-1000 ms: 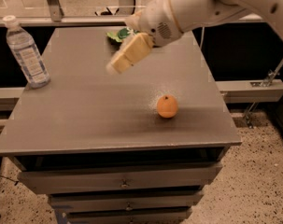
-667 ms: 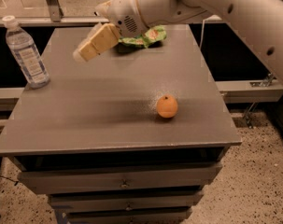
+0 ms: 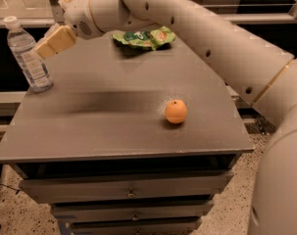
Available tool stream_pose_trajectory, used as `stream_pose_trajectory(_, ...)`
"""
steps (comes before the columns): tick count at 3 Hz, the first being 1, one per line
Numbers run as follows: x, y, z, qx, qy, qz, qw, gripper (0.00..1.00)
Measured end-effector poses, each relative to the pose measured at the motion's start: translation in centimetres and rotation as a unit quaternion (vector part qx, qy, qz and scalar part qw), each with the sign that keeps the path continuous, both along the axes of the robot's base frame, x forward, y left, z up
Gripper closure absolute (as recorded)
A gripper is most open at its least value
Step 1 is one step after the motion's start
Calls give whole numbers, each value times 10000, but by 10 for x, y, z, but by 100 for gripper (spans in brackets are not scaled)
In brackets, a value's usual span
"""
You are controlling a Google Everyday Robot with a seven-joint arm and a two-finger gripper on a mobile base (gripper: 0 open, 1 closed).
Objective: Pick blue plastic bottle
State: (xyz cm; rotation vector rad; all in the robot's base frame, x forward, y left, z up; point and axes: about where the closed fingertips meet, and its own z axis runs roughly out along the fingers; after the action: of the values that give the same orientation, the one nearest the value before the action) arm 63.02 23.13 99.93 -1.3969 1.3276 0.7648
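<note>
The blue plastic bottle (image 3: pixel 29 58) stands upright at the far left edge of the grey table (image 3: pixel 113 136). It is clear and bluish, with a white cap and a pale label band. My gripper (image 3: pixel 53 41), with tan pads, hangs above the table's back left part, just right of the bottle's upper half. It is close to the bottle but apart from it. It holds nothing that I can see. My white arm reaches in from the right across the back of the table.
A green snack bag (image 3: pixel 143 37) lies at the back middle of the table, partly under my arm. An orange fruit (image 3: pixel 176 111) sits right of centre. Drawers (image 3: pixel 131 192) are below the tabletop. A speckled floor lies beneath.
My gripper has moved left across the back of the table, from near the green bag to just beside the bottle. The bottle, bag and orange have not moved.
</note>
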Motion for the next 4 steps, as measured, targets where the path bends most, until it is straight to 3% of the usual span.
stream_pose_trajectory(1, 7, 36, -12, 103, -11, 94, 9999, 0)
stream_pose_trajectory(3, -7, 84, -37, 142, 207, 359, 9990, 0)
stream_pose_trajectory(4, -15, 98, -45, 181, 281, 456, 9984, 18)
